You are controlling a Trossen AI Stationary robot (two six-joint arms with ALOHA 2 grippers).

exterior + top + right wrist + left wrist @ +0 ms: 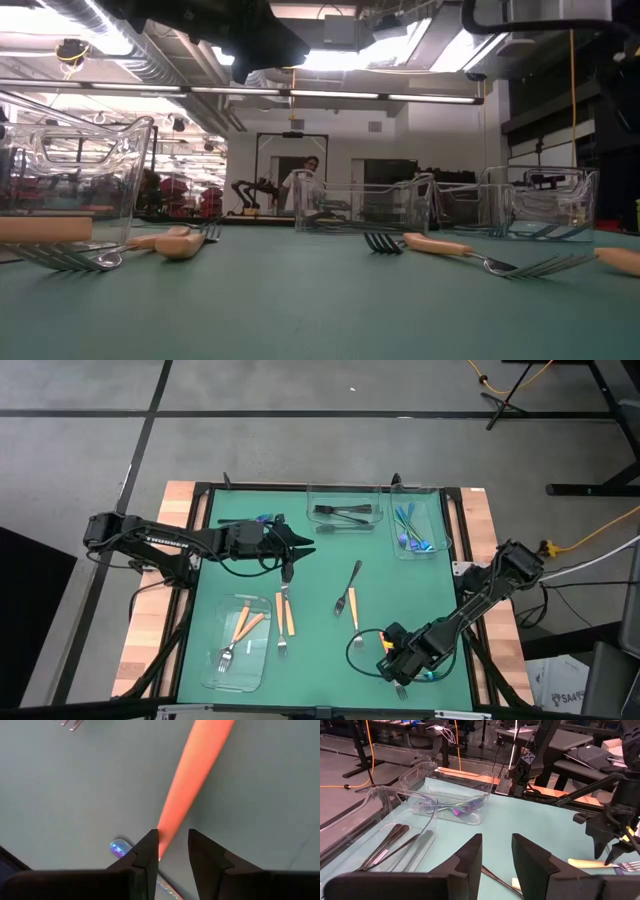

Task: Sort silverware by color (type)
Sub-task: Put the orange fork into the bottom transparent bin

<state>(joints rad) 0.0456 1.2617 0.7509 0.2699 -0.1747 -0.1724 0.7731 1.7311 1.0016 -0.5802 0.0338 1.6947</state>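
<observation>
Right gripper low over an orange-handled fork at the mat's near right corner

The right gripper [170, 851] points down with its fingers [145, 855] slightly apart, the orange-handled fork [192, 780] running between them; whether they press it I cannot tell. The left gripper [496, 855] hovers near the mat's middle left, jaws parted and empty. 3 other orange-handled forks [285, 615] and a black fork [348, 590] lie loose on the green mat [320, 660]. More orange ones sit in the near-left tray [212, 680], black ones in the far-middle tray [345, 493], iridescent blue ones in the far-right tray [440, 525]
</observation>
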